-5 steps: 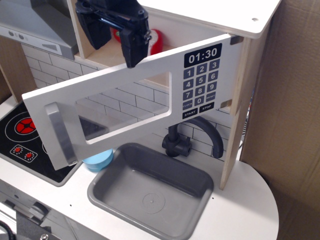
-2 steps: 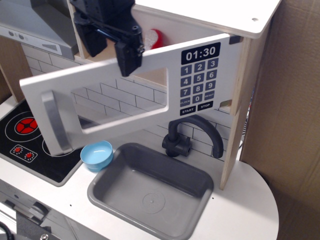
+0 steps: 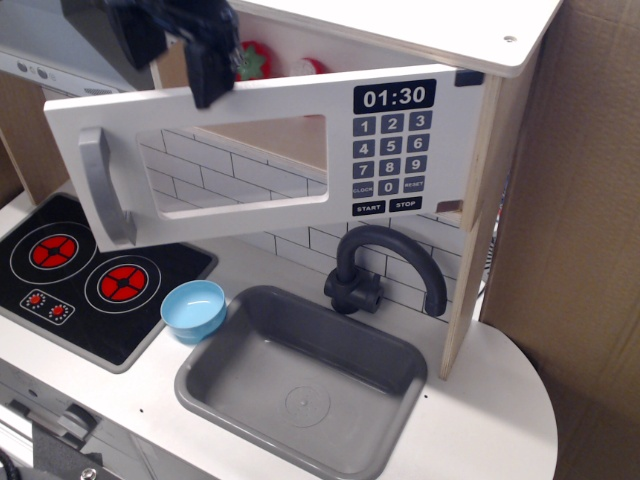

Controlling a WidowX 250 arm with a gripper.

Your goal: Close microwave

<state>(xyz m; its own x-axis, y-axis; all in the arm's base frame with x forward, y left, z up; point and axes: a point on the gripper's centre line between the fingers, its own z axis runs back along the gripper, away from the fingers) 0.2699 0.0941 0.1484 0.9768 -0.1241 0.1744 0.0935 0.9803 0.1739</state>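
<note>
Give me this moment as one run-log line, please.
claw: at door top edge | microwave: door nearly shut | bowl: beside sink

A white toy-kitchen desk [image 3: 500,420] holds a grey sink basin [image 3: 300,380] with a dark curved faucet [image 3: 385,265] behind it. Just left of the sink sits a small light-blue bowl [image 3: 194,310] — beside a black stovetop [image 3: 75,285] with red burner rings. White brick-pattern tiles [image 3: 290,245] line the back; brown cardboard [image 3: 580,220] stands at right.
</note>
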